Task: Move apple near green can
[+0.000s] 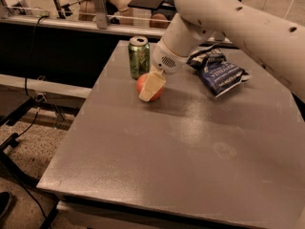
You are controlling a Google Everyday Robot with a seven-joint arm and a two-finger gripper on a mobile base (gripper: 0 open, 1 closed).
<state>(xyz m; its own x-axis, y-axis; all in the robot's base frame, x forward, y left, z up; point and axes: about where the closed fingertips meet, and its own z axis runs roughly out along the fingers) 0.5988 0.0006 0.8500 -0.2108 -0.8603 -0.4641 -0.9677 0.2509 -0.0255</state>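
The red-orange apple (142,84) sits on the grey table (181,147), just in front and to the right of the green can (138,57), about a hand's width from it. The can stands upright near the table's back left corner. My gripper (149,90) comes down from the upper right and is right at the apple. Its cream-coloured tip covers the apple's right front side. The white arm (228,18) stretches across the top right of the view.
A dark blue-and-white chip bag (218,69) lies at the back right of the table, behind the arm. A dark counter with a glass rail (71,23) runs behind the table. The table's left edge drops to a speckled floor (28,142).
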